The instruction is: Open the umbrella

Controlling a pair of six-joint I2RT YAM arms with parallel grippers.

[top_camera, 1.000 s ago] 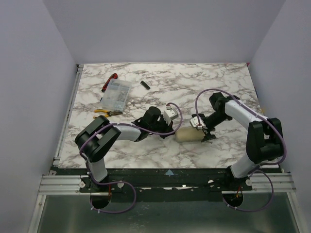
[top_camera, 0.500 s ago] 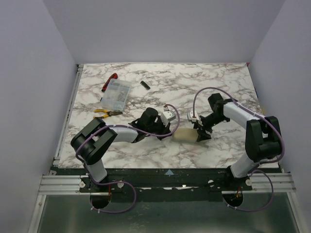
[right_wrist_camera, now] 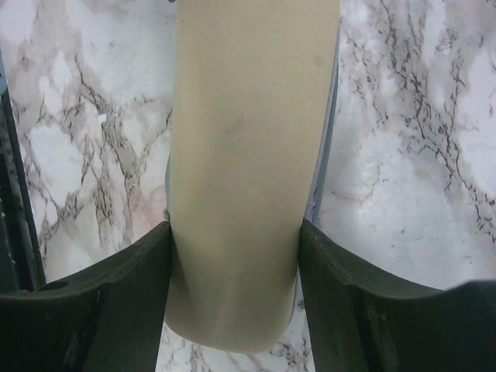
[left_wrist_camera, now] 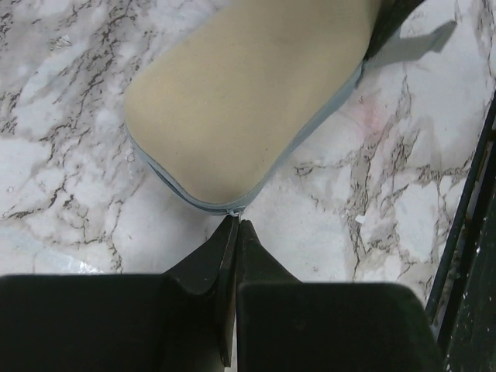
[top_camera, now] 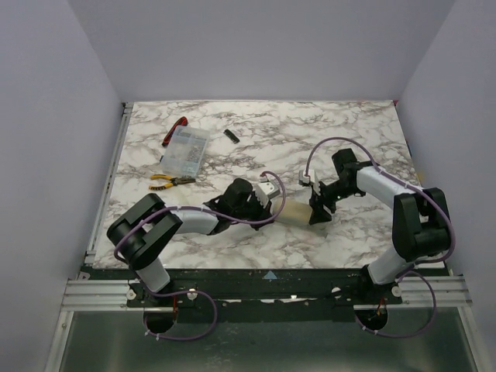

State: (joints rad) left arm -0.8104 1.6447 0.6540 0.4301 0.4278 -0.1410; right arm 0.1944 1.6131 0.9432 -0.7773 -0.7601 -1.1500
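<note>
Umbrella (top_camera: 296, 215) lies away from table (top_camera: 349, 132) edges, right hand (right_wrist_camera: 233, 229) pinching it, left hand (left_wrist_camera: 236, 225) pressed together.

The umbrella (top_camera: 293, 215) lay folded and closed, a smooth cream-beige oblong with rounded ends and a thin grey-blue seam along its edge. It rested flat just below the middle of the top view, running left to right, its right end slightly lower.

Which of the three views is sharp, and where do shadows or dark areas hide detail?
Top external: sharp, evenly lit, soft shadows only. Left wrist: umbrella clear, left fingers nearly featureless black. Right wrist: right fingers dark, slightly soft.
</note>
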